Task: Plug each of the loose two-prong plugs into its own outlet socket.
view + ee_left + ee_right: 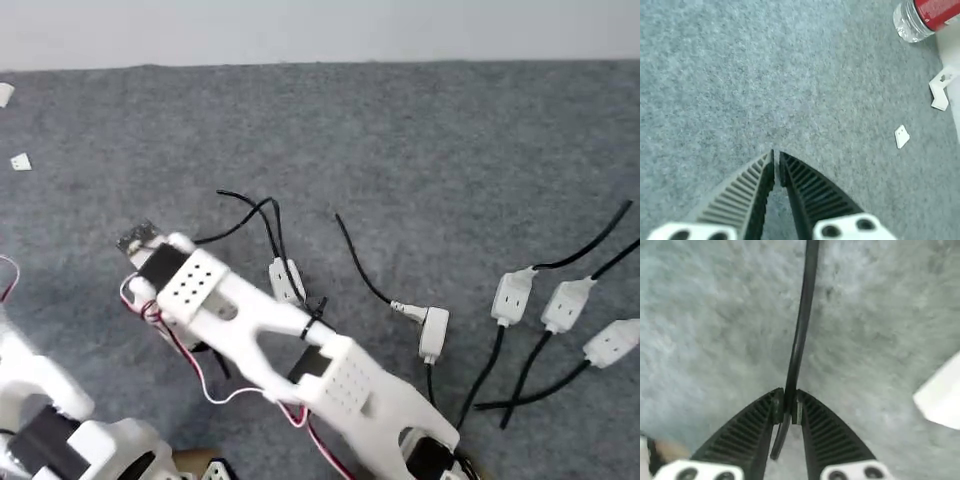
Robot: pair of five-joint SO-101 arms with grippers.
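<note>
Labels: a clear bottle (918, 20) lies at the upper right of the left wrist view; it carries a red label, and the print cannot be read.

Counts, high view, on the grey carpet (450, 150):
- three white outlet sockets (510, 297) in a row at the right of the frame; each is on its own black lead, and none touches another
- one more white outlet socket and one white plug; the socket lies at centre, just beside the right arm (260, 320); the plug (433, 333) lies right of centre, between that arm and the row of sockets, touching neither
- two small white scraps (20, 162) at the upper left, well apart from the plug
- two arms; the left arm (50, 420) sits at the lower left corner.

End effectors:
- right gripper (786, 407): jaws clamped on a black cord (801, 330); the cord passes between the fingertips and runs on to the top edge of the right wrist view; a white body (940, 400) sits at the right edge of that view, and its kind cannot be told
- left gripper (776, 160): jaws drawn together to a narrow slit, with nothing between them; it hangs over bare carpet.
</note>
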